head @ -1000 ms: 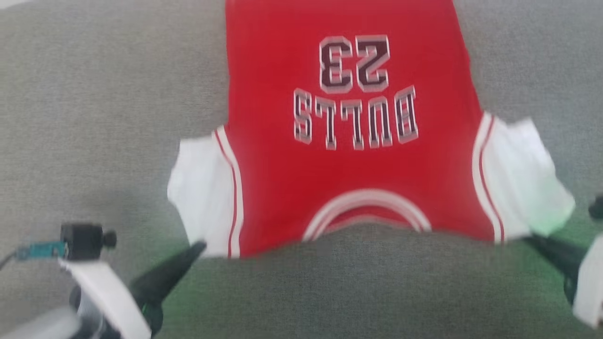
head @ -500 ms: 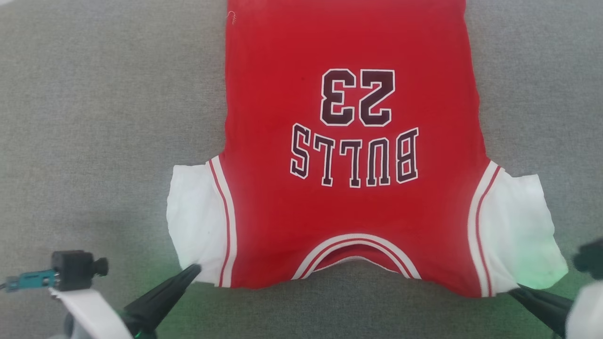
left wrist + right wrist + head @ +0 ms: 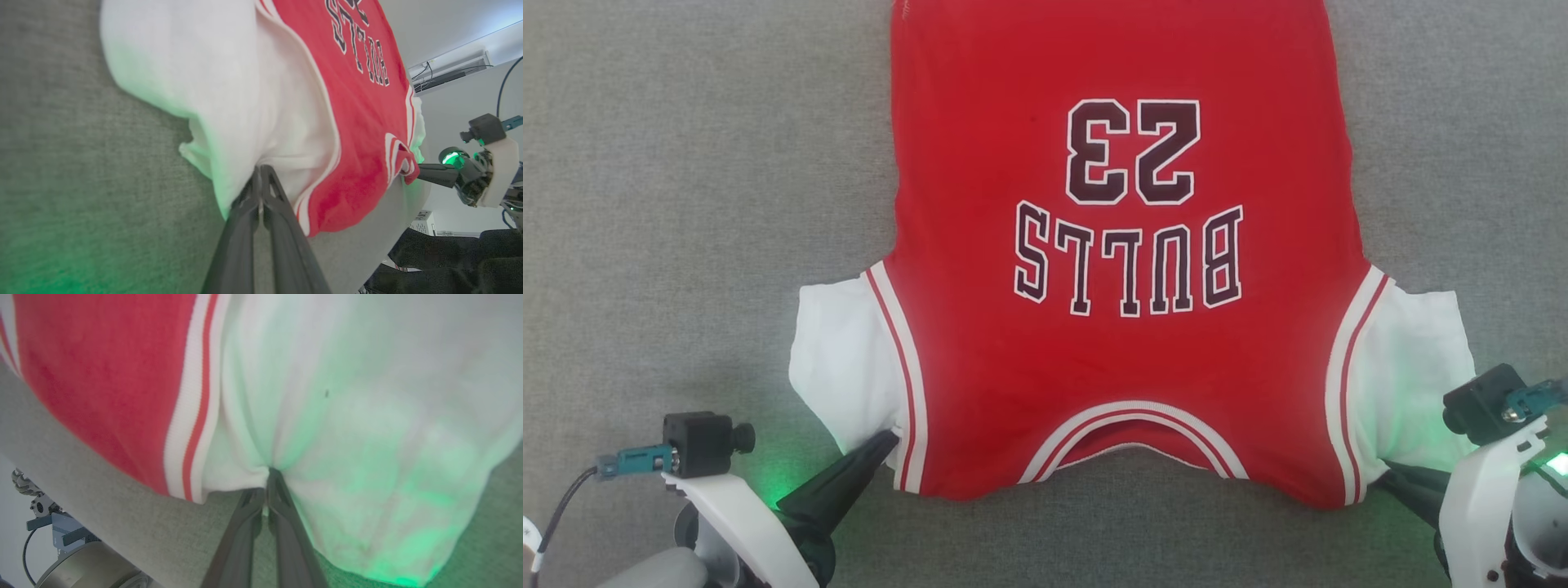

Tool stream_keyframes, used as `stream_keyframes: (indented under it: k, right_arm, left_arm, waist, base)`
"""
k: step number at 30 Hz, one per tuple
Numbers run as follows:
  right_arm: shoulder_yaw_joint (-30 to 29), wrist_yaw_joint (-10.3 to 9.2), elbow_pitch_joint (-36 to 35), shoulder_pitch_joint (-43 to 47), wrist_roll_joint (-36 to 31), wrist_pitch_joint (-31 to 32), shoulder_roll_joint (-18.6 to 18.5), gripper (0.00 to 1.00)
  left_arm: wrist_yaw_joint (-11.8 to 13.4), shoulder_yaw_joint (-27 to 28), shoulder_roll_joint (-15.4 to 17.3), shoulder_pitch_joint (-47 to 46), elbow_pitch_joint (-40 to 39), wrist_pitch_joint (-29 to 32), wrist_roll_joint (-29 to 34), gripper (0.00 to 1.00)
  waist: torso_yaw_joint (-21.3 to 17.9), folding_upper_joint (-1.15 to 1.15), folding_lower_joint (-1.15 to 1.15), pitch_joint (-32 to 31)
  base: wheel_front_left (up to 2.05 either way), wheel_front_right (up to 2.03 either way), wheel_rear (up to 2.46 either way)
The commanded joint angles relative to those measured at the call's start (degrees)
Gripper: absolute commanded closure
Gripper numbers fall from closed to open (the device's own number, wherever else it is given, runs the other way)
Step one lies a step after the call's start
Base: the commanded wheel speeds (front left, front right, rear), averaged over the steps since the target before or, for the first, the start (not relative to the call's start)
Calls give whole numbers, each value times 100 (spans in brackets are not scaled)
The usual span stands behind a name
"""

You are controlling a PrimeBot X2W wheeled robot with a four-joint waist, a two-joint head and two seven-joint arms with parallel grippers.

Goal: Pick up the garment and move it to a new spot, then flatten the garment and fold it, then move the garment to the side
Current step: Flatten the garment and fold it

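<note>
garment: we see a red jersey-style top [image 3: 1119, 367] spread face up on the grey fabric surface [image 3: 686, 204], roughly centred in front of us. It has white sleeves and red-and-white striped trim.
orientation: the neckline [image 3: 1131, 429] is at the near edge, toward us. The far end runs off the top of the head view.
print: the black, white-outlined "BULLS" and "23" lettering [image 3: 1131, 208] reads upside down from the head.
left gripper: the tip [image 3: 889, 439] sits at the near corner of the left sleeve [image 3: 837, 359], just beside the striped trim.
left jaws: together, clamped on the sleeve's edge. In our left wrist view the white cloth gathers into the tips.
right gripper: the tip [image 3: 1382, 480] sits at the near corner of the right sleeve [image 3: 1413, 367], right next to the trim.
right jaws: together, pinching white cloth. Our right wrist view shows folds fanning out from the tips.
lay: the red body is smooth and both sleeves are slightly bunched near the pinch points.
lift: we can't tell whether the pinched corners are off the surface.
lighting: a green glow [image 3: 784, 494] falls on the surface and sleeve cloth near each gripper.
</note>
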Motion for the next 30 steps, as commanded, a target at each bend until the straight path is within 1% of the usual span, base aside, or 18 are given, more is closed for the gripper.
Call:
stream_keyframes:
  k: [1,2,3,5,9,12,15,18,20,22,24,25,28,30]
  right_arm:
    - [113,-76,293,-60,-136,-71,112,51]
    - [102,-83,269,-66,-138,-120,102,3]
    - [109,-82,171,-46,-100,-131,65,0]
    - [-92,-83,-85,31,-6,-158,-18,0]
    - [-839,-45,-928,247,336,79,-216,0]
    - [-1538,-41,-1529,170,670,481,-373,0]
    - [-2144,-41,-1684,-261,881,943,-509,0]
    - [-2417,-41,-1409,-1074,811,1385,-653,0]
    - [-2387,-41,-1023,-1827,589,1567,-682,0]
    - [-2224,-41,-498,-2672,192,1672,-625,0]
    - [-2084,-42,82,-3423,-321,1742,-667,0]
    - [-1815,-42,618,-4075,-772,1850,-659,0]
    - [-1548,-42,1369,-4992,-1208,2075,-534,0]
    - [-1381,-42,1778,-5512,-1429,2197,-429,0]
  left_arm:
    - [16,-16,-109,-49,110,2,25,100]
    - [17,-15,-139,-43,135,-2,38,100]
    - [17,3,-168,-28,135,-2,47,100]
    - [16,51,-196,12,91,-17,76,100]
    - [15,162,-217,75,-58,-37,232,100]
    - [9,274,-300,86,-187,-41,378,100]
    - [9,287,-438,-5,-291,-44,573,100]
    - [9,176,-610,-214,-366,-44,704,100]
    - [9,94,-745,-363,-395,-45,769,100]
    - [8,19,-908,-513,-419,-45,794,100]
    - [3,-65,-1098,-694,-417,-45,833,100]
    - [3,-69,-1283,-808,-418,-46,835,100]
    - [3,-131,-1471,-941,-426,-45,891,100]
    - [4,-188,-1520,-965,-422,-40,892,100]
  waist:
    - [-14,-1,0,18]
    - [-20,-1,0,23]
    - [-27,-1,0,26]
    - [-19,-1,0,18]
    - [66,-1,0,3]
    - [201,-1,0,39]
    - [414,-1,0,126]
    - [697,-1,0,299]
    - [871,-1,0,450]
    - [1055,-1,0,602]
    - [1312,-1,0,767]
    - [1498,-1,0,923]
    - [1735,-1,0,1155]
    - [1845,-1,0,1270]
  base:
    - [0,0,0]
    - [0,0,0]
    - [0,0,0]
    - [0,0,0]
    - [0,0,0]
    - [0,0,0]
    - [0,0,0]
    - [0,0,0]
    - [0,0,0]
    - [0,0,0]
    - [0,0,0]
    - [0,0,0]
    - [0,0,0]
    - [0,0,0]
